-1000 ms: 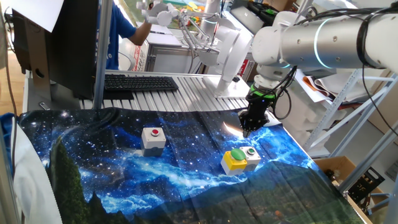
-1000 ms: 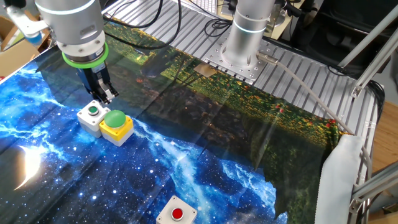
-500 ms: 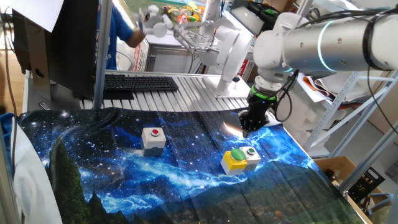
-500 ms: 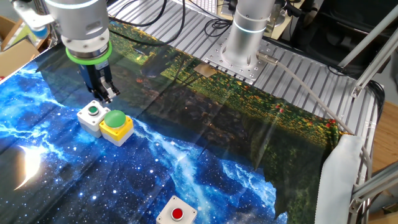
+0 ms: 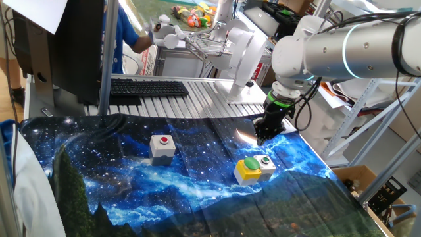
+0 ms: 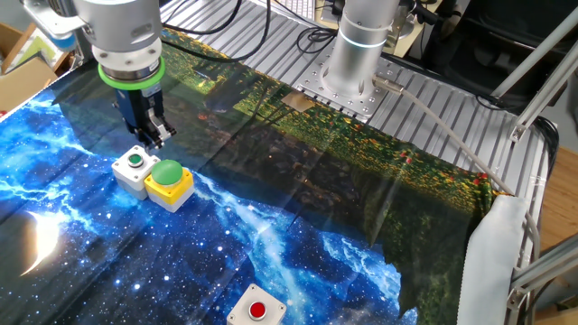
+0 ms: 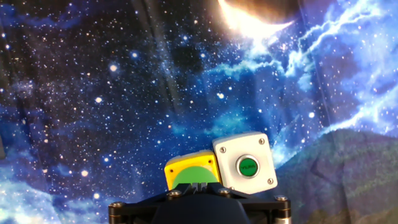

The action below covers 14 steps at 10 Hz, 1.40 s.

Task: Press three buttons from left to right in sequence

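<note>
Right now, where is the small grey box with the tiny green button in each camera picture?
One fixed view: small grey box, right of centre, touching the yellow box.
The other fixed view: left side, below the gripper.
Hand view: bottom centre-right.
Shared landmark: the yellow box beside it.

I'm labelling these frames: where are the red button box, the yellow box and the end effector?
red button box [image 5: 162, 145]: one fixed view, top face.
yellow box [image 6: 169, 183]: other fixed view, green dome's edge.
end effector [image 6: 155, 139]: other fixed view, fingertips.
</note>
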Each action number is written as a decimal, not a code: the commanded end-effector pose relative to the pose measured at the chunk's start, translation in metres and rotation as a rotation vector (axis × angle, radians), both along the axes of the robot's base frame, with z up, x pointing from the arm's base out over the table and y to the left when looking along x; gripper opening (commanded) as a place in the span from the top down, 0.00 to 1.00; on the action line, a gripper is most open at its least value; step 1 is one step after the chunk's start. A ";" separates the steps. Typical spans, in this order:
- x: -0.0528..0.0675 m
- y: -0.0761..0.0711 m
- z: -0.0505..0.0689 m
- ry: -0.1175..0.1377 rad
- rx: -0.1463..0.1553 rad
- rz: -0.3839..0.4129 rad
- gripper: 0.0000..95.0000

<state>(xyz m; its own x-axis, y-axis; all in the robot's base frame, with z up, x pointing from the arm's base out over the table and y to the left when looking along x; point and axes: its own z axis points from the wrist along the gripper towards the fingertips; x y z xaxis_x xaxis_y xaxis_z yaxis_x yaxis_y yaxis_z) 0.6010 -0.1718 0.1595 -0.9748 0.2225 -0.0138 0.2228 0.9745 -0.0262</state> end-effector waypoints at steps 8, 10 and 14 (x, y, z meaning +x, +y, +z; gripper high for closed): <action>-0.006 0.002 -0.001 0.008 0.068 -0.033 1.00; -0.006 0.010 0.012 0.021 0.067 -0.028 1.00; -0.015 0.035 0.036 0.017 0.025 -0.076 1.00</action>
